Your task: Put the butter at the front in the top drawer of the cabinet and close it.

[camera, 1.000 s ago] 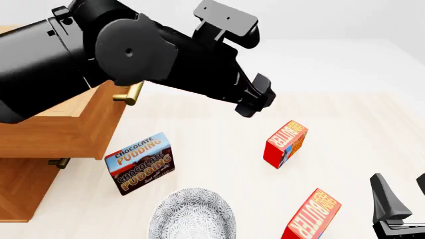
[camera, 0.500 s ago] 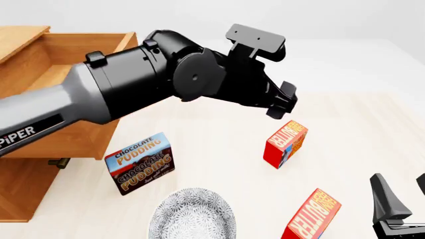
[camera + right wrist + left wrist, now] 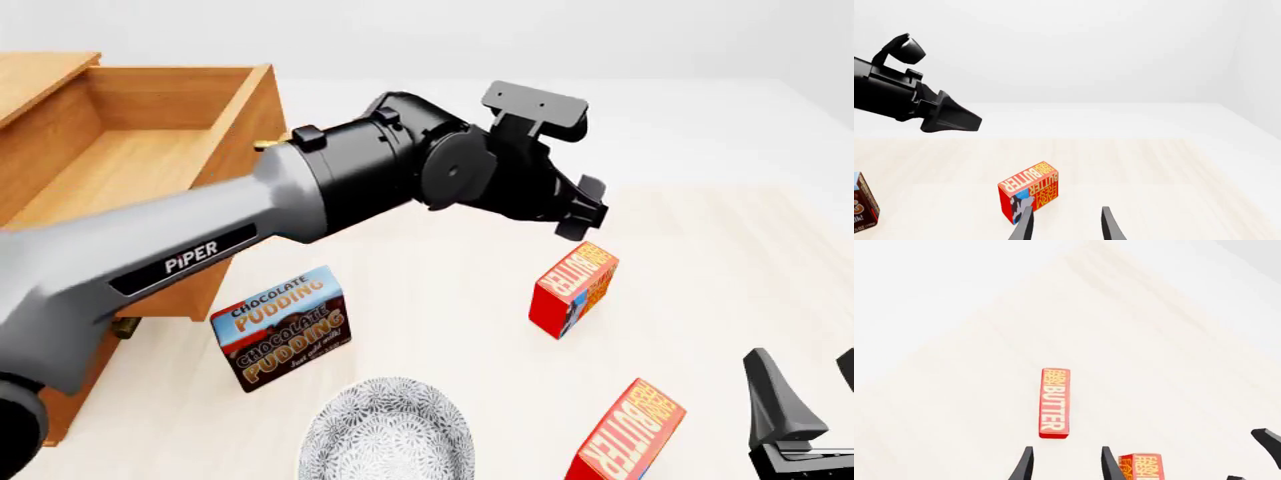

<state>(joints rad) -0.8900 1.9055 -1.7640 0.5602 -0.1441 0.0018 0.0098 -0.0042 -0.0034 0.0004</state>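
Now the butter [image 3: 625, 433] stands tilted on the pale counter [image 3: 694, 250], nearest of all to the camera side, with its look-alike carton [image 3: 574, 288] just beyond it and well right of the cabinet [image 3: 54, 330]. It's a small cardboard box, likely light and stiff but a bit slick, so I'd pinch across its narrow flat sides. The left gripper [image 3: 583, 212] hangs above the farther carton, fingers [image 3: 1025, 467] apart and empty. The right gripper [image 3: 1064, 225], just beside the butter, is spread too. The top drawer [image 3: 134, 150] gapes open, smooth wood
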